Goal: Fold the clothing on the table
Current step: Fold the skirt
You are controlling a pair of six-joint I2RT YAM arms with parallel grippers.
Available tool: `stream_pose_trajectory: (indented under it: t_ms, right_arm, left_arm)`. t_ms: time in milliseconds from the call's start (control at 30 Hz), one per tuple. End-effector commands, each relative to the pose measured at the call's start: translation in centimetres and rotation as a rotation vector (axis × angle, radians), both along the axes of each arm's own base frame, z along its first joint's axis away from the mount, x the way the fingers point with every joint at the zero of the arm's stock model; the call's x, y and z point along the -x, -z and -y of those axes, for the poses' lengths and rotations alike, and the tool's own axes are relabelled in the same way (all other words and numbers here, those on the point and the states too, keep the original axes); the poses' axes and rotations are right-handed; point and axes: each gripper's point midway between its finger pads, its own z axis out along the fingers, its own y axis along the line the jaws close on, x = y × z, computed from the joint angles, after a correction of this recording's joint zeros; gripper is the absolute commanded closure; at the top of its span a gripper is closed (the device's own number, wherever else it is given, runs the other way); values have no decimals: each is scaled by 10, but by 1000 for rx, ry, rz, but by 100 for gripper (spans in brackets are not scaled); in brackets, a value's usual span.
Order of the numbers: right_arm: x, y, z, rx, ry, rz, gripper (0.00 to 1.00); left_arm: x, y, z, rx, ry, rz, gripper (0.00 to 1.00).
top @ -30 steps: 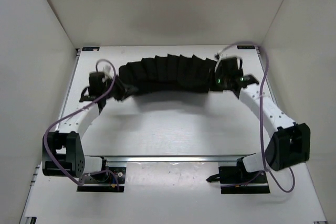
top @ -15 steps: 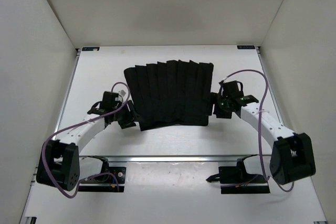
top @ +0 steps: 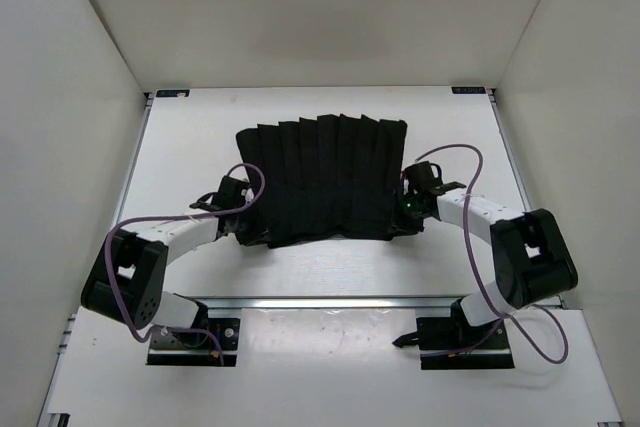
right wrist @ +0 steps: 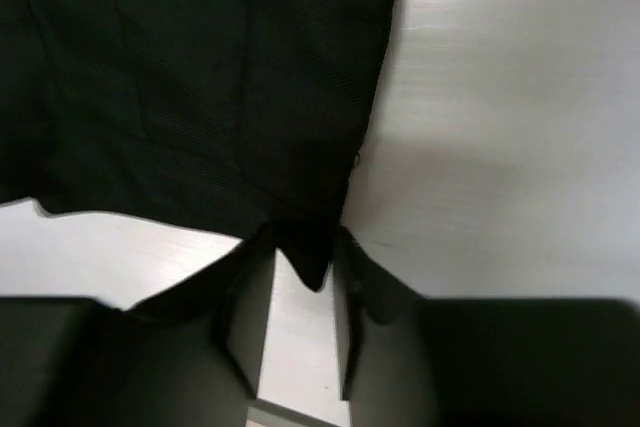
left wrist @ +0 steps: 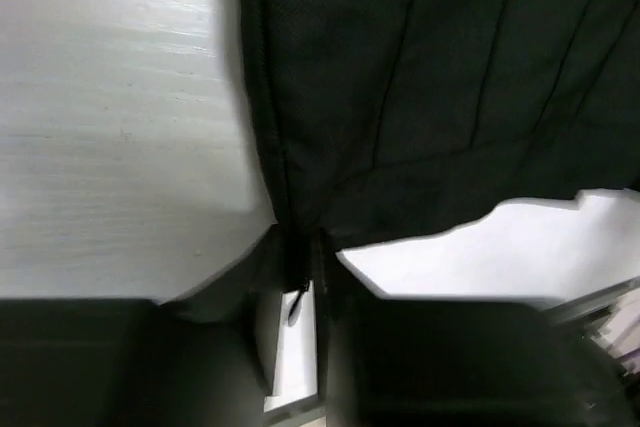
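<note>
Now that the skirt (top: 322,177) lies spread flat rather than bunched, the left gripper (left wrist: 298,267) and right gripper (right wrist: 300,257) bracket its near corners for folding; the left is closing on the cloth, but whether the right is clamped cannot be told.

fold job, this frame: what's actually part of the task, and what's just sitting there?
In the job:
- black pleated skirt
- white table under it
- left pincer and right pincer, one at each near corner of the skirt

Just there:
- purple cables on the arms
- aluminium rail at the front edge
- white walls
</note>
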Motion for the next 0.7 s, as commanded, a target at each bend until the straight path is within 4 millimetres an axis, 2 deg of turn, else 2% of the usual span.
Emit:
stream_pose_trajectory:
  t_ms: [0,33,133,200,233,300,333,367,433,467,533,600,667]
  right_arm:
    - [-2,9,-8,-17,-3,-28,88]
    - [-8,0,-11,-23,-17,-2,100]
    - [-22,-22,-7,-9,-14,52,100]
    - [-41,-58,-6,-43,5,128,100]
    - [-44,-64,-3,-51,12,138,100]
    - [-46,-84,0,-71,22,161,100]
    - [-45,-84,2,-66,18,164,100]
    - [-37,-81,3,-60,15,147,100]
    - [-16,-70,5,-49,-1,101,100]
    - [7,-58,6,-38,-15,67,100]
    - [30,-56,5,-34,-29,49,100]
    - [74,-53,3,-18,-66,-8,100]
    - [104,-61,0,-31,-93,-27,100]
  left_arm:
    - [-22,-7,4,12,-23,52,98]
    - [-27,-12,7,27,-22,59,100]
    - [-51,-40,6,52,-39,118,100]
    - [-64,-64,0,60,-55,160,100]
    - [-68,-73,-5,64,-68,182,100]
    - [-66,-85,-11,84,-72,201,100]
    - [-60,-78,-15,83,-72,179,100]
    - [-53,-77,-17,85,-65,170,100]
    - [-23,-55,-19,91,-41,98,100]
    - [-4,-50,-18,102,-16,89,100]
    - [29,-37,-20,103,12,54,100]
    - [66,-28,-21,115,47,-6,100]
    - [87,-35,-20,136,59,-2,100]
